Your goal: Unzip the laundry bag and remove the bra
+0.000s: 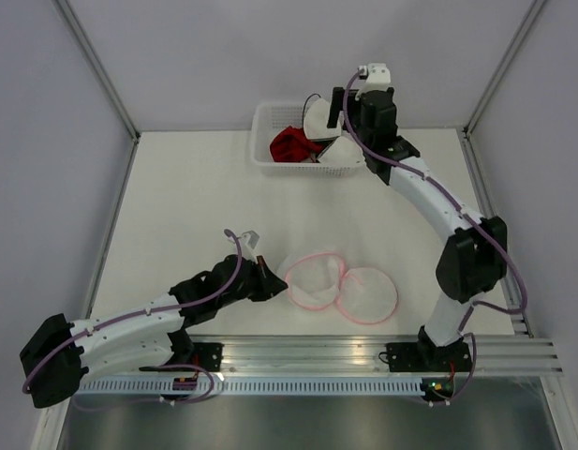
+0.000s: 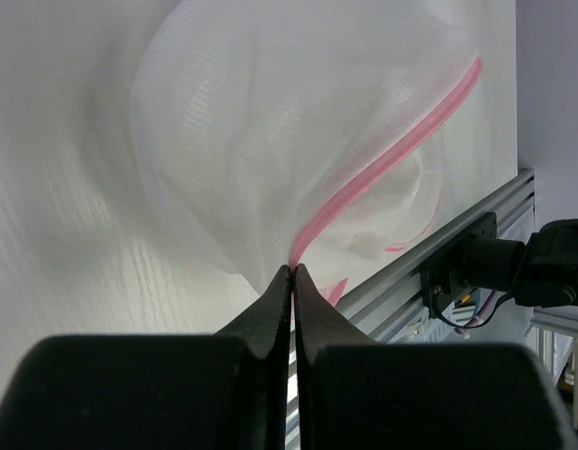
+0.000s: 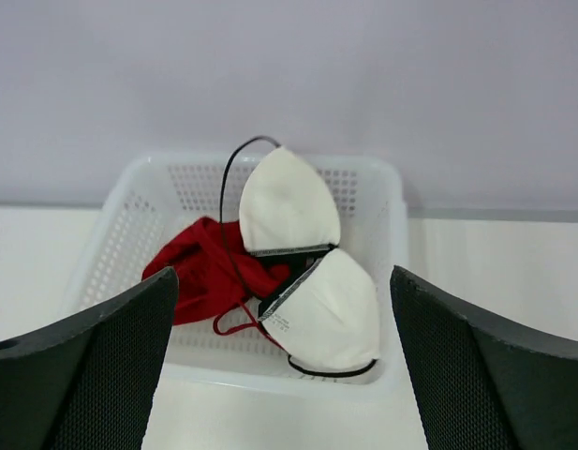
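Observation:
The laundry bag (image 1: pixel 317 281), white mesh with pink zipper trim, lies unzipped and spread in two round halves on the table near the front. My left gripper (image 1: pixel 273 280) is shut on its left edge. In the left wrist view the tips (image 2: pixel 293 270) pinch the pink trim and mesh (image 2: pixel 260 150). The bra (image 1: pixel 318 120), two white cups with black edging, lies in the white basket (image 1: pixel 265 127) at the back. My right gripper (image 1: pixel 339 127) hovers over it, open and empty. In the right wrist view the cups (image 3: pixel 293 211) sit between its spread fingers (image 3: pixel 281 281).
A red garment (image 1: pixel 290 145) lies in the basket beside the bra, also in the right wrist view (image 3: pixel 204 272). The basket's perforated wall (image 3: pixel 129 234) stands against the back wall. An aluminium rail (image 1: pixel 363 352) runs along the table's near edge.

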`<action>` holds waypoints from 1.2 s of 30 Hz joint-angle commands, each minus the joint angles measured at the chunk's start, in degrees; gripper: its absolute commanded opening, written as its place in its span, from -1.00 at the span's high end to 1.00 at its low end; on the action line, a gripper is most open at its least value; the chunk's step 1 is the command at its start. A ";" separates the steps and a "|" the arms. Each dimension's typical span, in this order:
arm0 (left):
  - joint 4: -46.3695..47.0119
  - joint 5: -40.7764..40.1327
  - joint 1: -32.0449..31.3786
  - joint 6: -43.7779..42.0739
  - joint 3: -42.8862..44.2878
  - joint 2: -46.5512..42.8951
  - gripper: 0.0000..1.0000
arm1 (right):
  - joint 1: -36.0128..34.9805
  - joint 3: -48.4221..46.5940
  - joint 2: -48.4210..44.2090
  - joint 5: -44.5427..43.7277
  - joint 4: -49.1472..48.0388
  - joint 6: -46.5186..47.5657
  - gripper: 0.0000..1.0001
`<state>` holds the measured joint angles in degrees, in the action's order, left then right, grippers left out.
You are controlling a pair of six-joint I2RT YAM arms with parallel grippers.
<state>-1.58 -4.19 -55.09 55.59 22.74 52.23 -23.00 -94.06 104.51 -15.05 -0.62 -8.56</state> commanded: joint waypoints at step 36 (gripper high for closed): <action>18.03 -40.81 -4.59 27.64 -8.33 -5.63 0.96 | -22.00 59.16 -58.79 -7.10 42.54 -52.00 -0.96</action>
<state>16.82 -39.62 -59.33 80.16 15.18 49.47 -44.69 -36.07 48.99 -25.67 42.52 -57.74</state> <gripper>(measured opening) 0.024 0.978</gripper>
